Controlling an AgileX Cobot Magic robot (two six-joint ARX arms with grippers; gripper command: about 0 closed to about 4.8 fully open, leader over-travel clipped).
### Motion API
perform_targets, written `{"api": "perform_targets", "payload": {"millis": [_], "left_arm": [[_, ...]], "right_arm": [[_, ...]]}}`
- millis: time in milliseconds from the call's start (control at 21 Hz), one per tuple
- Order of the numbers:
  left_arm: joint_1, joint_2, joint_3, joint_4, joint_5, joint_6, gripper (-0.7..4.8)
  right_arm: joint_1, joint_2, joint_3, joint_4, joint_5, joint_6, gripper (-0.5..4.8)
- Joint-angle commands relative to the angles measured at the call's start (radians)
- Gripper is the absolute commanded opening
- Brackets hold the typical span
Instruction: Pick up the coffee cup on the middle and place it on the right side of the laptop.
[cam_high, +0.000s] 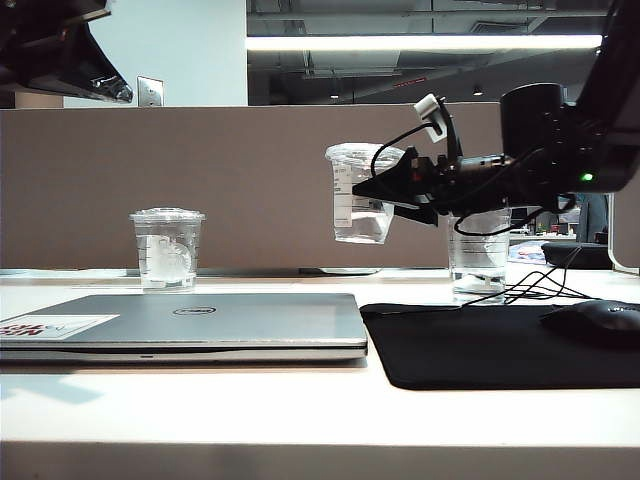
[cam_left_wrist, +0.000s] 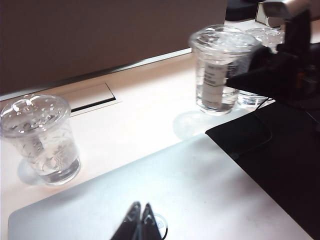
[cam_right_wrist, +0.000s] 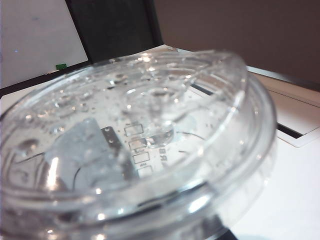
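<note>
Coffee cup: we find it lifted clear of the desk, tilted, above the gap between the laptop and the black mat.
Right gripper: we see it clamped on the coffee cup's side.
Left gripper: fingertips pressed together, empty, over the laptop lid.
Laptop: closed, flat near the desk's front edge.
Other cups: logo cup behind the laptop; taller cup behind the mat.
</note>
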Motion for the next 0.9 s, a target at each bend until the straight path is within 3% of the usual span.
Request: {"api": "perform_targets", "payload": {"millis": [48, 333, 713, 904], "left_arm": [[0.001, -0.002, 0.003, 0.009, 0.0, 0.003, -0.05], [0.001, -0.002, 0.003, 0.009, 0.0, 0.003, -0.05], [0.001, -0.002, 0.003, 0.009, 0.0, 0.003, -0.05], [0.001, -0.002, 0.003, 0.009, 0.0, 0.003, -0.05]], "right_arm": [[0.002, -0.021, -0.015, 0.056, 0.005, 0.011, 3.08], [0.003, -0.06, -0.089, 0.079, 0.03, 0.031, 3.08], [0.001, -0.22, -0.406, 0.189, 0.158, 0.014, 3.06], [0.001, -0.241, -0.481, 0.19, 0.183, -0.011, 3.05]]}}
